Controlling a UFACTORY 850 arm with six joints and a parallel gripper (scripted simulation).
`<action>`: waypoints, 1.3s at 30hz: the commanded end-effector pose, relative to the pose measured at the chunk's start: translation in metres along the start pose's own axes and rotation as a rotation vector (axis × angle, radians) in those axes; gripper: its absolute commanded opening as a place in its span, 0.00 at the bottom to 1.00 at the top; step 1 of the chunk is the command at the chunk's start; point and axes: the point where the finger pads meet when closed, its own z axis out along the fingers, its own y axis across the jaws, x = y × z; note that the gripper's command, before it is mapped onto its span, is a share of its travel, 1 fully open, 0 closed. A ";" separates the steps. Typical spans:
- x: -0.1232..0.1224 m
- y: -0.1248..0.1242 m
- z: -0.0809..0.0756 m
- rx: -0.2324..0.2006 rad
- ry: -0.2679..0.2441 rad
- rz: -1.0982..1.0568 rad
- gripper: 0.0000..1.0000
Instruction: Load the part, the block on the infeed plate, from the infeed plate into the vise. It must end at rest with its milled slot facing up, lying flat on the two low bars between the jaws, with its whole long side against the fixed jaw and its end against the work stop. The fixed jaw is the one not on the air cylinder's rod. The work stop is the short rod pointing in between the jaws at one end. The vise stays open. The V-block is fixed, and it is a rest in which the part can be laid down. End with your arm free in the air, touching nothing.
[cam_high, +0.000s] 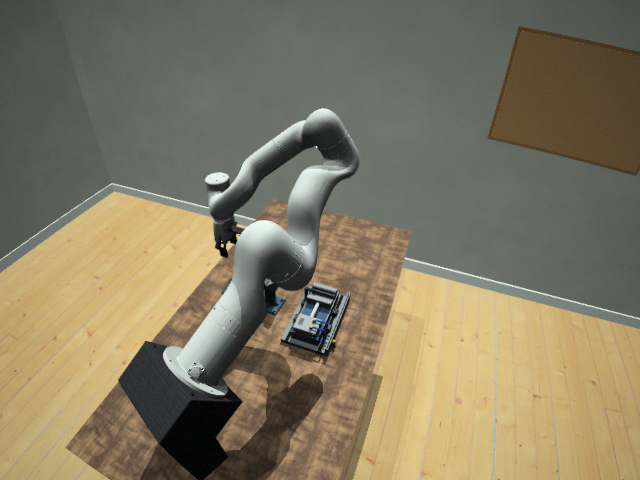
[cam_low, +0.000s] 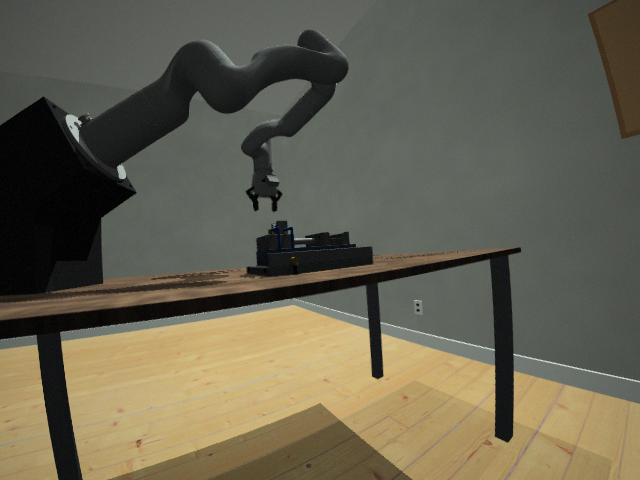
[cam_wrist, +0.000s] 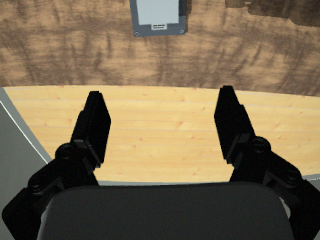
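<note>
In the wrist view the part is a pale grey block lying flat on the dark square infeed plate on the wooden table. I cannot make out its slot. My gripper is open and empty. It hangs high in the air, over the table's edge and short of the plate. It also shows in the top view and in the exterior view, well above the table. The vise stands open on the table to the right of my arm; it also shows in the exterior view.
A blue-based fixture stands between my arm's lower link and the vise, partly hidden by the arm. The arm's black pedestal sits at the table's near end. A dark shadow lies on the table right of the plate.
</note>
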 end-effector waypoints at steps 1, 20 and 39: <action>0.000 0.000 0.001 0.001 0.000 0.000 0.89; 0.000 0.000 0.014 0.001 0.001 0.001 0.89; -0.001 -0.001 0.042 0.001 0.001 0.001 0.89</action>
